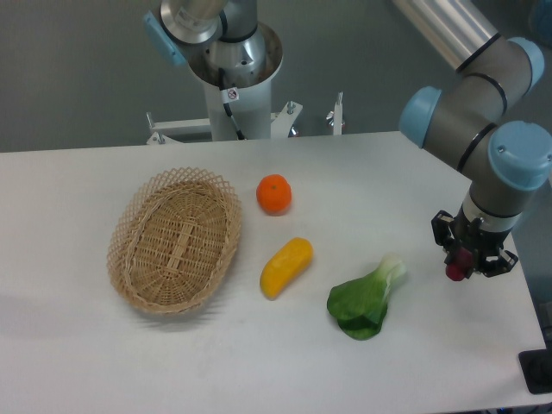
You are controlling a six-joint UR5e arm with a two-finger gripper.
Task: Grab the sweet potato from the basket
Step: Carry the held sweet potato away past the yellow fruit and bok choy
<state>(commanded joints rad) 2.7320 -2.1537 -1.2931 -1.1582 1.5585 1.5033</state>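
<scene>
The light tan wicker basket lies on the left half of the table with nothing inside it. Far from it, near the table's right edge, my gripper points down and is shut on the sweet potato. Only the dark reddish end of the sweet potato shows between the black fingers, well above the tabletop.
An orange sits right of the basket. A yellow-orange oblong fruit lies below it. A green leafy bok choy rests left of the gripper. The robot's base column stands behind the table. The table's right edge is close to the gripper.
</scene>
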